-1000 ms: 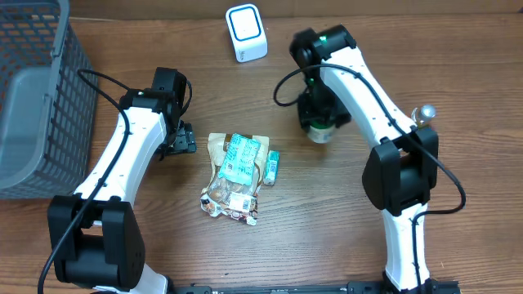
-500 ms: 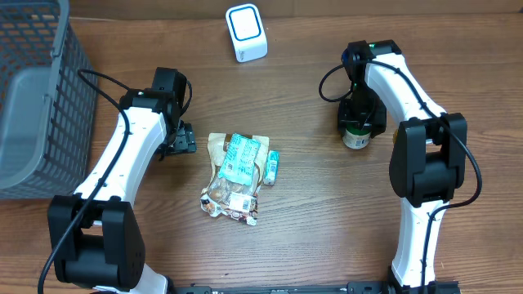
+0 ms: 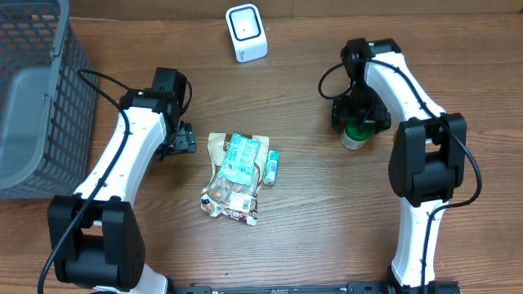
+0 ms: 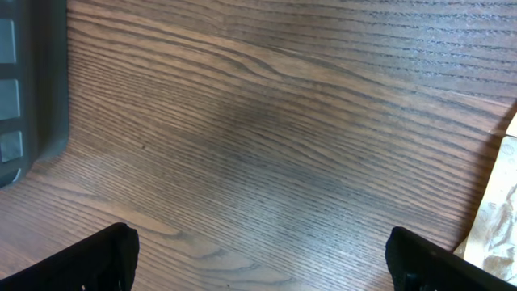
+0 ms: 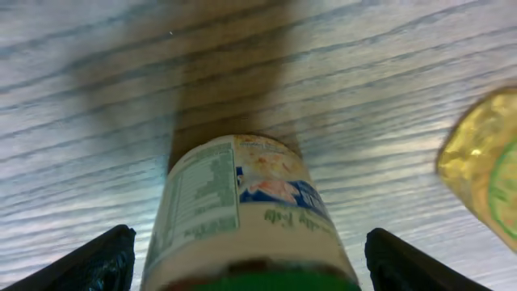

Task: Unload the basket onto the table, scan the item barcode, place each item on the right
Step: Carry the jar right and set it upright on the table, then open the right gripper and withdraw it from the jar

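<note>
- Progress: no scan is happening at this moment. The jar (image 5: 242, 202) stands upright on the tabletop (image 5: 97, 97), right under my right hand (image 5: 250, 242), green lid up toward the wrist.
- The scanner (image 3: 246, 33) is well apart from that hand, off to its left and further back. The jar's label is nowhere near the scanner window.
- I can't tell from this whether the jar's code has been read or not. My guess is it's either just parked or about to be picked up.
- The snack packets (image 3: 235, 175) lie loose between my two hands, nearer the left one. Nobody holds them, so they probably count as work left.
- Right hand: fingers spread wide, one on each side of the jar. A strip of tabletop shows on both sides, so it straddles the jar with no grip and no contact that I can see.
- Left hand (image 4: 260, 242): fully spread with only bare tabletop between the fingers, holding nothing. A packet edge is just off to one side.
- Blurred yellow-green thing (image 5: 485, 178) beside the right hand, can't identify.
</note>
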You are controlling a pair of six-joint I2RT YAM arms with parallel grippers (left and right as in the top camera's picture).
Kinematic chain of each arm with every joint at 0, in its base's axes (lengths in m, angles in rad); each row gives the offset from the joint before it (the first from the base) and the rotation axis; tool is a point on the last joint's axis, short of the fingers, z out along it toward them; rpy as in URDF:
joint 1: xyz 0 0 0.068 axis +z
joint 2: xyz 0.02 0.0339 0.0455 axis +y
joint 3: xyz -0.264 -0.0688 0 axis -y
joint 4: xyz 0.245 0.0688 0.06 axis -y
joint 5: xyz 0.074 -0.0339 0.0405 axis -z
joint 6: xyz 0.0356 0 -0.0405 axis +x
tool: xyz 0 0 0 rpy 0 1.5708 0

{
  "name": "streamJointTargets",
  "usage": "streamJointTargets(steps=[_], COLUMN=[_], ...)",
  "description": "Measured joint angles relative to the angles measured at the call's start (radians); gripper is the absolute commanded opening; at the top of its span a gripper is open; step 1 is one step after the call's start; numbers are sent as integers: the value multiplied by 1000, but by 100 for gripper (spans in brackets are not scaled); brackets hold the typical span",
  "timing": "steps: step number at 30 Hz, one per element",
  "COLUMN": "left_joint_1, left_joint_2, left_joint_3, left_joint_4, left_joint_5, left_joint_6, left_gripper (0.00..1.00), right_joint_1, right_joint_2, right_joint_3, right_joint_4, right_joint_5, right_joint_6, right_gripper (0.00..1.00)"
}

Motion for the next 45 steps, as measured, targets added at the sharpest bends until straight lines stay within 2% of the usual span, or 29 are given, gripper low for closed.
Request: streamJointTargets(steps=[3, 5, 6, 7, 9, 11, 13, 19, 25, 35, 41, 45], left_joint_1=[0, 0, 0, 0, 0, 0, 0, 0, 0, 0, 0, 0], left_joint_2=[0, 0, 0, 0, 0, 0, 0, 0, 0, 0, 0, 0], left_joint_3=[0, 0, 0, 0, 0, 0, 0, 0, 0, 0, 0, 0], left_joint_4=[0, 1, 0, 0, 0, 0, 0, 0, 0, 0, 0, 0], left_joint_5=[0, 0, 0, 0, 0, 0, 0, 0, 0, 0, 0, 0], left_joint_6=[0, 0, 0, 0, 0, 0, 0, 0, 0, 0, 0, 0], left_gripper=[100, 100, 100, 99, 100, 100, 99, 100, 100, 100, 99, 100], right_joint_1=[2, 5, 8, 13, 26, 44, 64, 123, 143, 34, -67, -66], right_joint_2=[0, 0, 0, 0, -1, -1, -1, -1, 0, 0, 0, 0], right_joint_3=[117, 213, 249, 278, 304, 303, 290, 180, 89, 75, 75, 75], right_joint_4=[-42, -62, -68, -72, -84, -105, -118, -80, -47, -42, -44, -25], right_joint_5=[-6, -24, -36, -55, -98, -131, -152, -176, -103, 10, 14, -22], right_joint_6=[0, 0, 0, -2, -11, -6, -6, -3, -3, 19, 77, 92], right_gripper=[88, 84, 78, 69, 41, 26, 24, 24, 24, 22, 24, 25])
